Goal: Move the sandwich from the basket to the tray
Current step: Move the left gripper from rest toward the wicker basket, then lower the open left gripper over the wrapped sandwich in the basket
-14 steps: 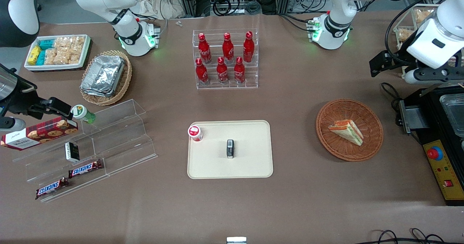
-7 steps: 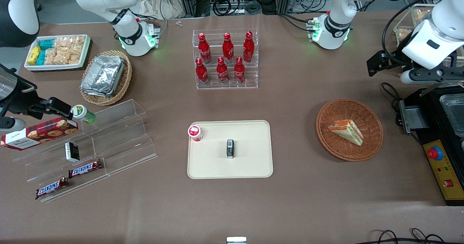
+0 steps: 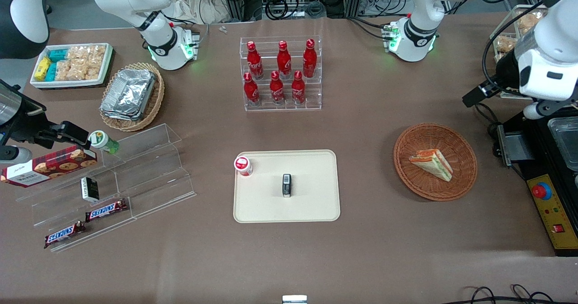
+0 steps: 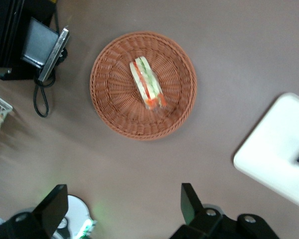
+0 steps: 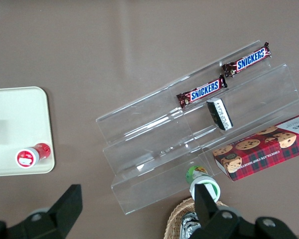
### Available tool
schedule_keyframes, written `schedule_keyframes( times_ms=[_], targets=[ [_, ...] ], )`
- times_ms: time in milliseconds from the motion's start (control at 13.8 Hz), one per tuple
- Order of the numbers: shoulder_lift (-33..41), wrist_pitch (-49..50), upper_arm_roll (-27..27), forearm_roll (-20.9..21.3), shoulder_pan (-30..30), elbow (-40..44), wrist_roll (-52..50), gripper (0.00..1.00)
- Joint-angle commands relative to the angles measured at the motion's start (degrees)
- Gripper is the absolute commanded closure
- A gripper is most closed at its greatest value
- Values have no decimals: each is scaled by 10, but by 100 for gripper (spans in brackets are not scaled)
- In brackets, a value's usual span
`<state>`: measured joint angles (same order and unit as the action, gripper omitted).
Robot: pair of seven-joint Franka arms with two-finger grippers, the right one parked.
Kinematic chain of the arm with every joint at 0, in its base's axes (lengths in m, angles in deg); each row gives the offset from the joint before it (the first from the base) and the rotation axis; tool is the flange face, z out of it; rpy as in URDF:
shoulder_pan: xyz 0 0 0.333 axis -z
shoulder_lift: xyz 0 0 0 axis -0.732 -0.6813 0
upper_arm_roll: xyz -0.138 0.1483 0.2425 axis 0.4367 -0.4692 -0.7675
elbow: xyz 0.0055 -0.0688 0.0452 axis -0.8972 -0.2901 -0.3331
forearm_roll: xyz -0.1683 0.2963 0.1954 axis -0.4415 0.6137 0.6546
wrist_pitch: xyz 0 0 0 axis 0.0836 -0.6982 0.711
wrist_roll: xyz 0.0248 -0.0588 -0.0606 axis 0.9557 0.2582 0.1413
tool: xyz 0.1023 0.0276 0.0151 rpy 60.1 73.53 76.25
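Observation:
The sandwich (image 3: 431, 164) (image 4: 147, 89), a white-bread wedge with red and green layers, lies in the round orange-brown basket (image 3: 420, 184) (image 4: 119, 109). The cream tray (image 3: 311, 204) (image 4: 274, 154) lies mid-table, toward the parked arm's end from the basket. On it stand a small red-capped bottle (image 3: 243, 165) and a small black item (image 3: 286, 185). My left arm (image 3: 546, 69) hangs high over the working arm's end of the table. Its gripper (image 4: 122, 204) is open and empty, well above the table, apart from the basket and a little farther from the front camera.
A black machine with a red button (image 3: 551, 195) and a cable (image 3: 490, 114) sit beside the basket at the table's end. A rack of red bottles (image 3: 282, 73) stands farther back. A clear acrylic shelf (image 3: 113, 177), a foil-container basket (image 3: 131, 94) and a snack tray (image 3: 72, 64) lie toward the parked arm.
My left arm's wrist has turned and shifted slightly nearer the front camera. The sandwich, basket and tray have not moved.

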<state>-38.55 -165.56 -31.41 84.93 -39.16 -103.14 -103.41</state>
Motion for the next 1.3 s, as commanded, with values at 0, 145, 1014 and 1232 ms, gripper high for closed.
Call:
schedule_keyframes(
  times_ms=[0, 145, 1014, 1232],
  targets=[
    [13, -70, -30, 5, -1, -63, -92, 0],
    [12, -129, -47, 1, -1, -117, -128, 0],
    [-91, -442, -63, -32, -2, -336, -167, 0],
    [-130, -475, -62, -32, 0, -343, -167, 0]
  ],
)
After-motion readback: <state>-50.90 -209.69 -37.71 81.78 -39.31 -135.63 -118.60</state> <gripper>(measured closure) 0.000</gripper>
